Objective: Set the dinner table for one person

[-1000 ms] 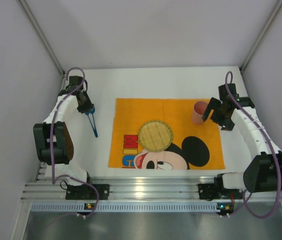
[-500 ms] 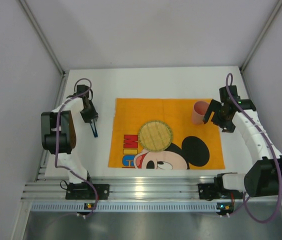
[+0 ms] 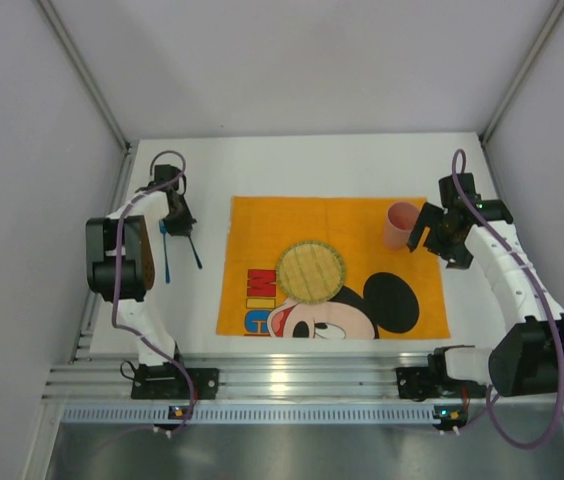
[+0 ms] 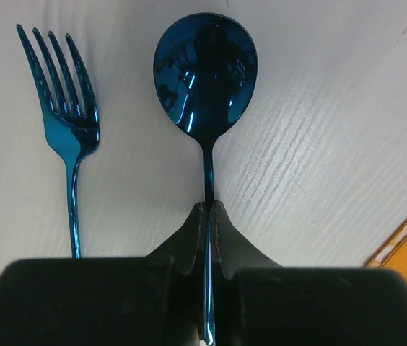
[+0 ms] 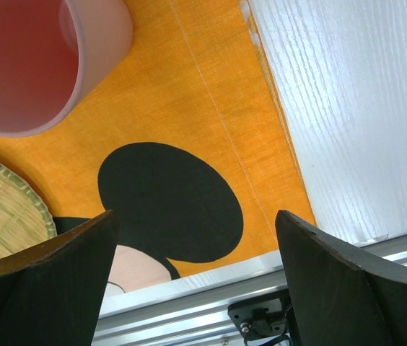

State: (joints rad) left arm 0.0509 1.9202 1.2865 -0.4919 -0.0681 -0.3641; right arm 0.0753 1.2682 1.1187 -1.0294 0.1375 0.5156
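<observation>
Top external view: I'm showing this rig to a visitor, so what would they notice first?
The bright orange Mickey Mouse placemat stands out in the middle of the white table, with a round woven mat at its centre and a pink cup at its far right corner. Left of it, the left arm's jaws are shut on the handle of a shiny blue spoon, a matching blue fork lying beside it.
</observation>
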